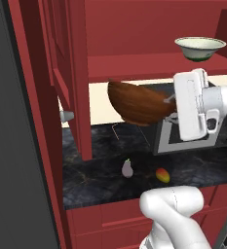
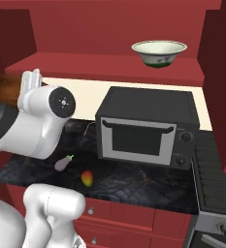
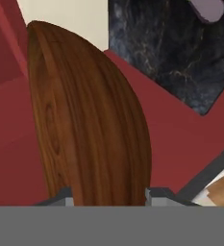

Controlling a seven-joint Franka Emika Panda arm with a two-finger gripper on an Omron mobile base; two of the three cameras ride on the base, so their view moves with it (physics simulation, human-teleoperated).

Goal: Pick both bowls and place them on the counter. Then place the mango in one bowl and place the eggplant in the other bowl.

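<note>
Pincer (image 3: 106, 197) grips wooden bowl (image 1: 137, 103) (tilted) above counter (image 1: 100, 170).

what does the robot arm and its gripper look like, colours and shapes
The arm is glossy white with rounded, bulging links and a dark round joint cap dotted with small pale marks. The hand is a boxy white block with a dark inset. The gripper ends in two small grey finger tips. No cables show.
</note>
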